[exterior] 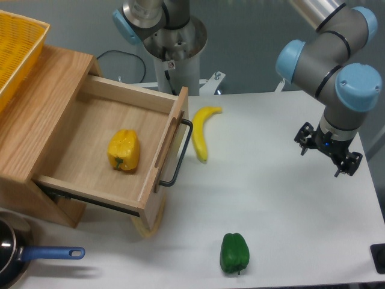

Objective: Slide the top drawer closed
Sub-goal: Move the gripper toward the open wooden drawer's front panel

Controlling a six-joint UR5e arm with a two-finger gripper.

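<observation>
Showing light wood on top drawer (78, 153), black on its bar handle (182, 150). Sitting yellow: pepper (124, 150) inside, banana (201, 129), mesh basket (17, 48). Reading green on second pepper (234, 253), blue on pan handle (51, 253), white on table (283, 205), grey with light-blue caps on arm (337, 60).

The top drawer (96, 150) stands pulled well out, its front panel facing the open white counter (289, 198). A banana (203, 133) lies just beside the black bar handle (180, 153), right in front of the panel's upper half. The tool (328, 153) hangs over the far right side, and the counter between it and the banana is bare. A green pepper (234, 253) sits low, well apart from the handle. Inside the drawer rests a yellow pepper (124, 150).
</observation>
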